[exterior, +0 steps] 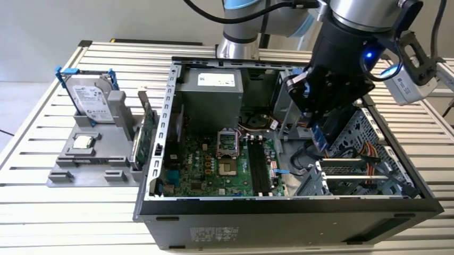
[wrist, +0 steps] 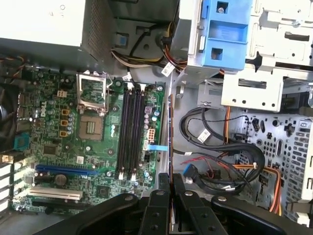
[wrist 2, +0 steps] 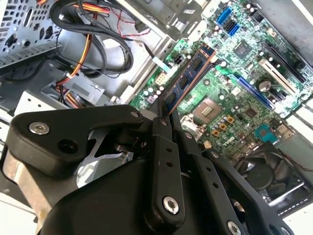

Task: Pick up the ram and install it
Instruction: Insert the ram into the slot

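Exterior view, arm: the black gripper (exterior: pixel 319 135) hangs inside the open computer case (exterior: pixel 284 207), over the side toward the exterior view's right, near the drive cage (exterior: pixel 365 159).
Exterior view, ram: a small blue strip of the ram (exterior: pixel 319 142) shows below the gripper body, upright, above the case floor beside the motherboard (exterior: pixel 212 164).
Exterior view, holder: a grey parts holder (exterior: pixel 92 159) sits on the slatted table (exterior: pixel 42 212) toward the exterior view's left of the case; it carries a hard drive (exterior: pixel 91 101) with blue clips, standing on edge, and a green expansion card (exterior: pixel 145 138) leaning next to the case wall.
Second wrist view, gripper: the black fingers (wrist 2: pixel 164 147) are closed together on the near end of the ram (wrist 2: pixel 188 78), which juts out from them as a thin blue-green stick with dark chips.
Second wrist view, ram position: it is held in the air beside the motherboard (wrist 2: pixel 244 88), with the empty processor socket (wrist 2: pixel 208 110) just beyond it; it touches no slot.
First wrist view, gripper: the fingers (wrist: pixel 159 205) pinch the ram (wrist: pixel 169 142), seen edge-on as a thin dark line.
First wrist view, ram position: the stick lies parallel to the black memory slots (wrist: pixel 131 132) but off to their side, along the motherboard edge, near the cable bundle (wrist: pixel 230 161).
First wrist view, slots: the memory slots are unfilled.
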Controlling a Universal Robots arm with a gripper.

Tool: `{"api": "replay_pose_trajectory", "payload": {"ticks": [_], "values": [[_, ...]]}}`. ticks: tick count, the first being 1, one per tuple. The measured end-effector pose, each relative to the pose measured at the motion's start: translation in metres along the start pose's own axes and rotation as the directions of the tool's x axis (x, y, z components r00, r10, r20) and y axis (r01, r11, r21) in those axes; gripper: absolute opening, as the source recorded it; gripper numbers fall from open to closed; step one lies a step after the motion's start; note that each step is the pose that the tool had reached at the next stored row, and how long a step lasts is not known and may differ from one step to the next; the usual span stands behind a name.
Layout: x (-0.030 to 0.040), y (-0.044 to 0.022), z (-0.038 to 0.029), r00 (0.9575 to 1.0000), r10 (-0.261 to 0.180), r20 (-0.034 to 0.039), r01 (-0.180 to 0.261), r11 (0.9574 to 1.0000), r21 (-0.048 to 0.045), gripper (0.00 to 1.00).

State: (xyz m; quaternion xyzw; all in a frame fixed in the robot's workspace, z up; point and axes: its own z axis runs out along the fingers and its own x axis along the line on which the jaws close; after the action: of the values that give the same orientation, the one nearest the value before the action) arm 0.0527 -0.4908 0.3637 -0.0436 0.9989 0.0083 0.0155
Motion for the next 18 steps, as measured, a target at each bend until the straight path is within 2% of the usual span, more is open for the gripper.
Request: {"api": "replay_pose_trajectory", "payload": {"ticks": [9,14,18], "values": [[0.0002,0.0005,0.0067,1.0000,0.001,0.0002,-0.001,1.0000,-0.0013,0.00],[0.0003,0.0005,0.0094,1.0000,0.001,0.0019,-0.001,0.9997,-0.0232,0.00],[0.0004,0.0004,0.0123,1.0000,0.001,0.0017,-0.001,0.9997,-0.0233,0.00]]}}
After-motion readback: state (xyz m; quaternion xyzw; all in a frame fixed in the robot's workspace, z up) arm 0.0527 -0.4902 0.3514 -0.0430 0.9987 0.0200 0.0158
